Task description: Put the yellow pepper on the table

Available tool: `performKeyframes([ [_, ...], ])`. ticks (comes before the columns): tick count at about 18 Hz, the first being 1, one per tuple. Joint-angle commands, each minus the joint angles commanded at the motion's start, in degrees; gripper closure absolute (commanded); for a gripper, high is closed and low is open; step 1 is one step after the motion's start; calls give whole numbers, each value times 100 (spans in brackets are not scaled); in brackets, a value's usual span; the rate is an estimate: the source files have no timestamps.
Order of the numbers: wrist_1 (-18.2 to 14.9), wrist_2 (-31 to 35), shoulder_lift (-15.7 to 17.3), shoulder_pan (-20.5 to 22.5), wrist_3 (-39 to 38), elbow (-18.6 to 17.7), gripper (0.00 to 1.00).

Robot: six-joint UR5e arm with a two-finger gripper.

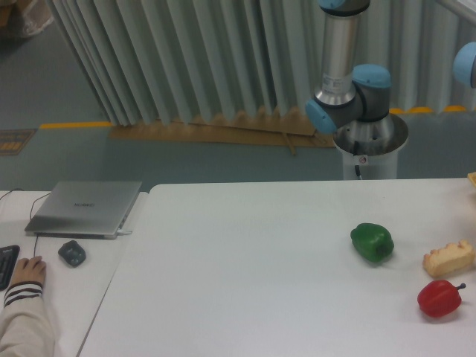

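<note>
Looks like a robotics lab or industrial test hall rather than a home: bare grey-green painted floor (149,160) with a yellow safety line (74,125) across the left middle of the frame, and a pleated grey curtain wall (186,59) filling the upper part. Centred upper right, a robot arm (346,74) with blue joint caps on a round metal pedestal (370,149) behind a white table (245,282). At lower left, an operator's desk with a closed laptop (83,208), a mouse (71,253) and a person's hand (28,271) beside a keyboard (7,262).
</note>
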Motion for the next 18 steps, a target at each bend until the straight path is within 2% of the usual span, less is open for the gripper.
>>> performKeyframes([
  [3,-26,44,9,-105,399,-53,0],
  [4,-61,53,61,-236,435,-87,0],
  [5,-79,105,105,-559,365,-140,0],
  [6,-114,192,149,-858,156,-184,0],
  [8,-114,351,246,-1193,-1009,-211,0],
  [9,-106,325,246,-1325,-1328,-211,0],
  [13,-105,386,220,-1634,-1376,-220,0],
  [15,-97,553,229,-1556,-1140,-211,0],
  [18,-123,571,229,-1100,342,-184,0],
])
